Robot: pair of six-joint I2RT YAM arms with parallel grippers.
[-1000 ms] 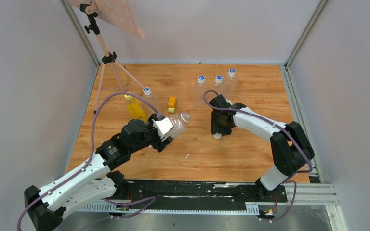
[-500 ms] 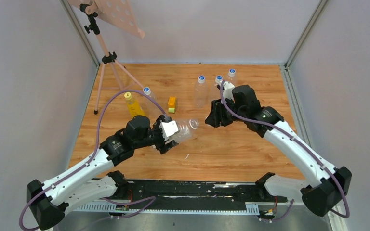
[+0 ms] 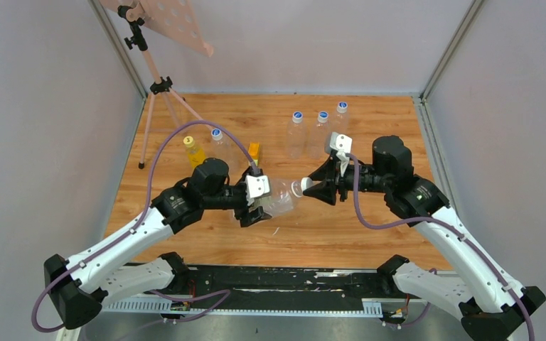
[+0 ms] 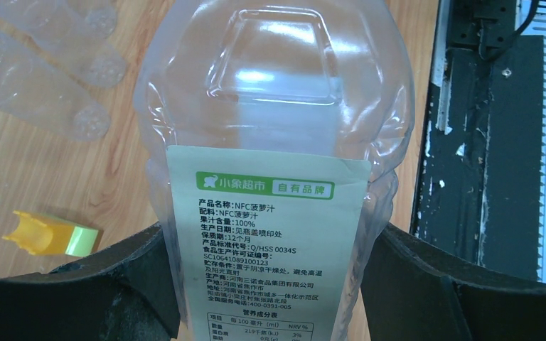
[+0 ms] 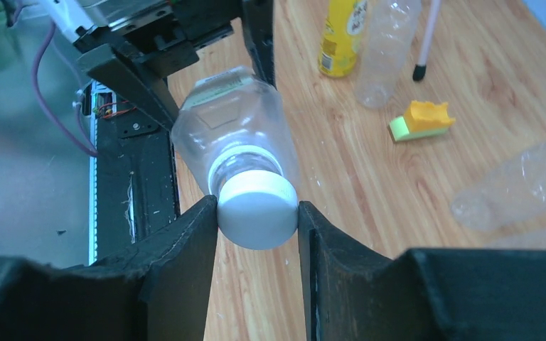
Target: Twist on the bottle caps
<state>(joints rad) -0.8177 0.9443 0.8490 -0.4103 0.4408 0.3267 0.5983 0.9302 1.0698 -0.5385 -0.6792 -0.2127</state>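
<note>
One bottle hung sideways above the counter, clamped by the left end effector. The right end effector pinched the white cap at that bottle's mouth. A cap tilted off the neck could cross-thread, and twisting might spin the thin bottle in its grip.

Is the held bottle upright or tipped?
Tipped: the bottle lies roughly level in the left gripper, its neck toward the white cap in the right gripper.
</note>
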